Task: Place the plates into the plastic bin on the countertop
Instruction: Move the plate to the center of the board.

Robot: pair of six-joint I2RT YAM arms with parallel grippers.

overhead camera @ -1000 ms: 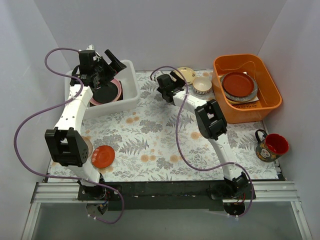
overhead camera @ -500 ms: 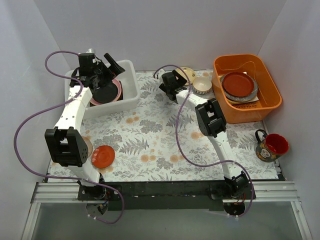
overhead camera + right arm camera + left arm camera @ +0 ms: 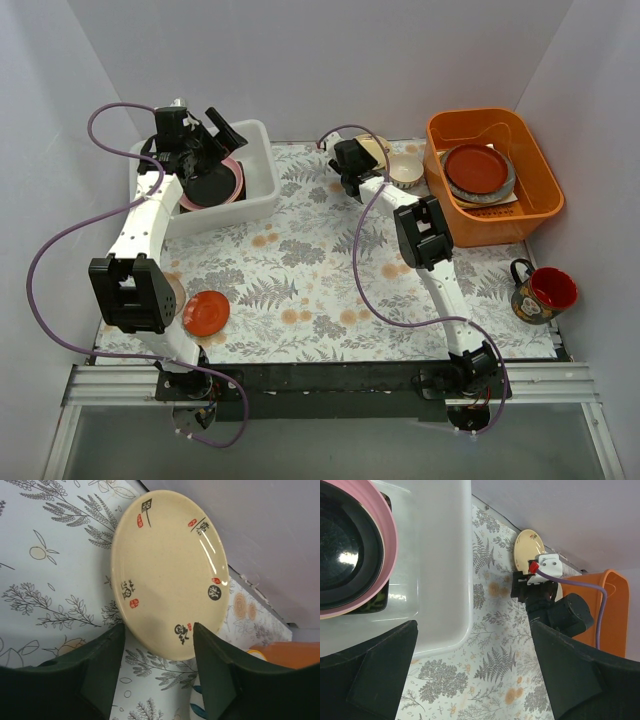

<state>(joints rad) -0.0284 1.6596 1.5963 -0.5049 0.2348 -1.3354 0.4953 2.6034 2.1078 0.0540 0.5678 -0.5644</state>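
right gripper (image 3: 157, 632) reached cream plate (image 3: 170, 565), jaws narrower astride its rim

1. The cream plate (image 3: 170, 565), round and printed with small black and red characters, leaned against the back wall on the fern-printed countertop (image 3: 60, 595), its near rim between the fingers of the right gripper (image 3: 157, 628).
2. The plastic bin (image 3: 445, 580), translucent white, sat beneath the left gripper (image 3: 472, 630), holding a pink plate (image 3: 387, 545) with a dark round plate (image 3: 345, 550) stacked on it.
3. The red-orange saucer (image 3: 205, 313) lay flat, well apart from both grippers.
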